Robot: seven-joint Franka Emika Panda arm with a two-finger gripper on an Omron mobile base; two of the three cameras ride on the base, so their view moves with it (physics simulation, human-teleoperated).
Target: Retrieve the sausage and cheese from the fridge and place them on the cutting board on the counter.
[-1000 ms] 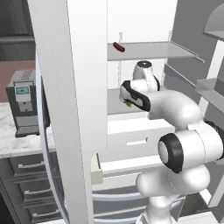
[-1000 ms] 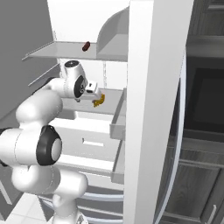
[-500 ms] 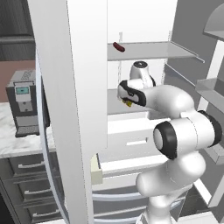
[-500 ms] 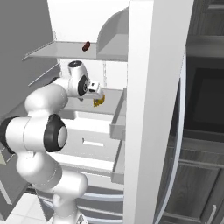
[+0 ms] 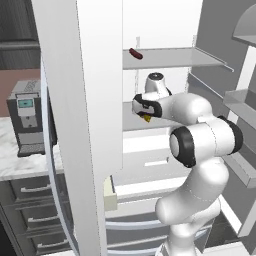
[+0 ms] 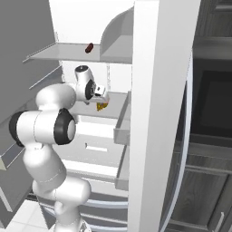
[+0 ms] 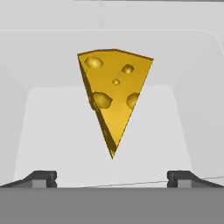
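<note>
I have the gripper [image 7: 112, 178] spread wide and aimed straight at the cheese [image 7: 113, 96], which lies on a white fridge [image 5: 80, 75] shelf just ahead of the tips, its point toward me. Nothing is held. I keep the jaws wide so the wedge can pass between them. The sausage [image 5: 135, 53] sits on the shelf above, so I judge cheese comes first.
</note>
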